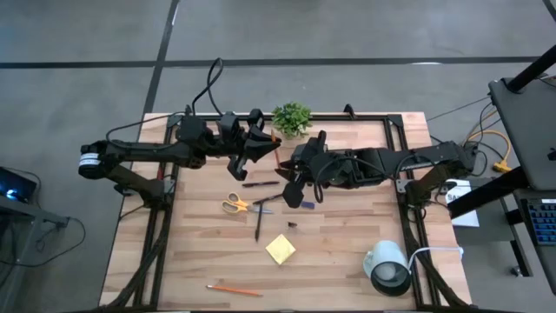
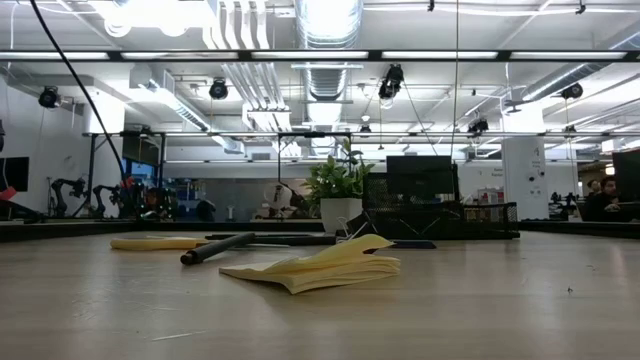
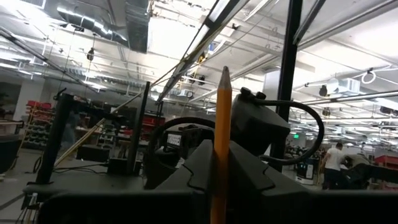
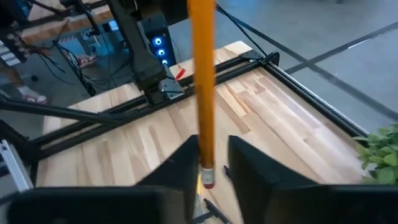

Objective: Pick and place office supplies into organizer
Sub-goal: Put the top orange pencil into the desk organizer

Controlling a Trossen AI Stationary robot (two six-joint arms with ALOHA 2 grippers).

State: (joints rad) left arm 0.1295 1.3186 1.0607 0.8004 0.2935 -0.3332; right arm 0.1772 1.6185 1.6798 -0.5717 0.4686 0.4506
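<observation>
Pale wooden table (image 1: 339, 261) lay under both claws; left claw (image 3: 221, 180) clamped a stiff, light orange pencil (image 3: 221, 143), while right claw (image 4: 211, 165) closed around its eraser end.

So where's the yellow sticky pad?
In the high view, the sticky-note pad lies near the table's middle, below the scissors and a dark pen.

My dark fingers (image 4: 249, 180) frame an orange pencil (image 4: 202, 93) with a pink eraser tip, above pale striped wood table (image 1: 339, 252), yellow sticky-note pad (image 1: 280, 249), yellow-handled scissors (image 1: 233, 205), green plant (image 1: 292, 117).
</observation>
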